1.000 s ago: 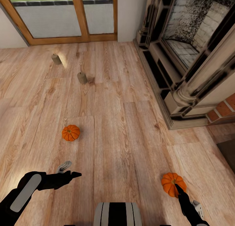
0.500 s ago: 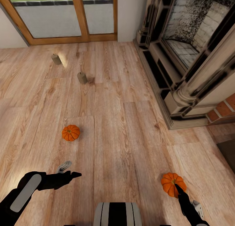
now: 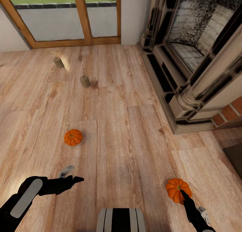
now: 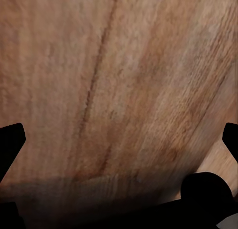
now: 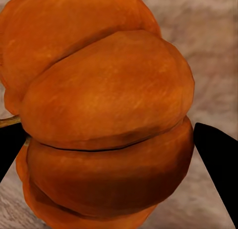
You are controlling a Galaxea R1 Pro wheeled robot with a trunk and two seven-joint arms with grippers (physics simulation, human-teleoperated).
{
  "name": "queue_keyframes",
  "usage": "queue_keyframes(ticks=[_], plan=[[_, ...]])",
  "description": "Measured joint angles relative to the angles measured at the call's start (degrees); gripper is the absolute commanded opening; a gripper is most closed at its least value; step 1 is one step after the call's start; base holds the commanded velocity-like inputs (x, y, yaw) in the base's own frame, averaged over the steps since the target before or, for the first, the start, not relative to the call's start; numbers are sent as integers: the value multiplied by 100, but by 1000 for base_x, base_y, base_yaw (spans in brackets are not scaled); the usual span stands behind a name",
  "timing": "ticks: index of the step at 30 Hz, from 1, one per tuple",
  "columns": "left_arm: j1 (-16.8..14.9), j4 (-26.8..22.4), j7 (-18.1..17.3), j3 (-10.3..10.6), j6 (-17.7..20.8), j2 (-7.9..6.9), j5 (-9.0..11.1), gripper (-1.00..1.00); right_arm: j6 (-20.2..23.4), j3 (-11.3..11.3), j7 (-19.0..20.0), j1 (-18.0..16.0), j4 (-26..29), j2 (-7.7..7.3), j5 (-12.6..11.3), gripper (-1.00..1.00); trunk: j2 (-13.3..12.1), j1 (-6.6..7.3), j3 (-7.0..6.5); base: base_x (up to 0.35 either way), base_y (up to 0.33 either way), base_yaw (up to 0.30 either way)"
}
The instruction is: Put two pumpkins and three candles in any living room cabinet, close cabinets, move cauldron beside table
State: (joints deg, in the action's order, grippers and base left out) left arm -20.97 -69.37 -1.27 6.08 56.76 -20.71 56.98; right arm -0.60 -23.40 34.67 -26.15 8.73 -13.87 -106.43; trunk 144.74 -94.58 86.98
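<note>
Right gripper (image 3: 184, 194) sits at the near pumpkin (image 3: 177, 189), one dark finger lying over its near side, holding it up above the wood floor (image 3: 134, 141) just out from the fireplace (image 3: 198, 64) corner. The second pumpkin (image 3: 73, 137) lies farther from the fireplace, two candles (image 3: 84, 81) beyond it toward the glass doors (image 3: 67, 17). Left gripper (image 3: 69, 176) hovers apart from everything. Its wrist view shows spread fingertips (image 4: 11, 139) over bare boards, holding nothing. The right wrist view shows fingertips (image 5: 215, 154) flanking the pumpkin (image 5: 106, 114); they hold it.
</note>
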Motion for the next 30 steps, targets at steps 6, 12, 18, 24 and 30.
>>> queue_keyframes(ticks=[6,12,18,24,30], plan=[[0,0,0,1,0,0,2,100,-2,7,-64,-1,-3,0,-10,-100,-1,2,-22,0,0,0],[-1,-2,0,5,0,0,0,100,0,-10,-85,-2,-17,1,-30,-100,-3,4,-44,0,0,0],[-1,-4,0,10,0,0,0,100,1,-13,-84,-2,-17,1,-29,-100,-7,11,-111,0,0,0],[-1,-3,0,4,0,0,0,100,5,-6,-84,-2,-15,1,-36,-100,-9,14,-133,0,0,0],[-1,-2,0,2,0,0,0,100,-3,-12,-84,-2,-17,1,-35,-100,-8,14,-133,0,0,0]])
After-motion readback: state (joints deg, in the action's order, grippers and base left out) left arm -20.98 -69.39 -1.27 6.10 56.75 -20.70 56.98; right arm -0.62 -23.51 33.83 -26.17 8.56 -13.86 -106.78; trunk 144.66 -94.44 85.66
